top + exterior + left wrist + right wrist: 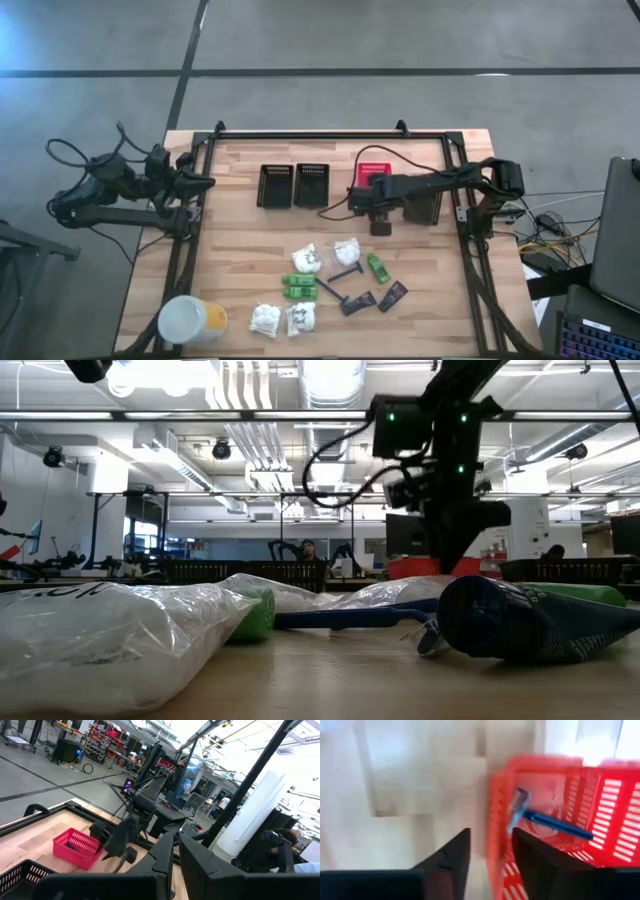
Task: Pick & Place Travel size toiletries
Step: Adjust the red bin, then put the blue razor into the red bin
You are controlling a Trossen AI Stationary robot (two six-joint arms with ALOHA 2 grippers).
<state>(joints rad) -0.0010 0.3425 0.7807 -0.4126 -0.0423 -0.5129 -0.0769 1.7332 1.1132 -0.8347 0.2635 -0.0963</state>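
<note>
The toiletries lie loose on the near half of the table: white crinkly packets [307, 260] [265, 318], green packs [298, 286] [377, 266], thin razors [345, 275] and dark sachets [357, 302]. One blue razor [545, 820] lies inside the red basket [372, 172]. My right gripper [380, 222] [490, 855] hangs open and empty just off the near side of that basket, whose wall [496, 835] shows between the fingers. My left gripper [200, 182] [177, 857] waits shut at the table's left edge.
Two black slotted baskets [275, 185] [312, 185] stand left of the red one, and another dark basket [425, 205] sits under the right arm. A white-and-yellow tub [190, 322] stands at the near left corner. A dark frame [330, 135] rims the table.
</note>
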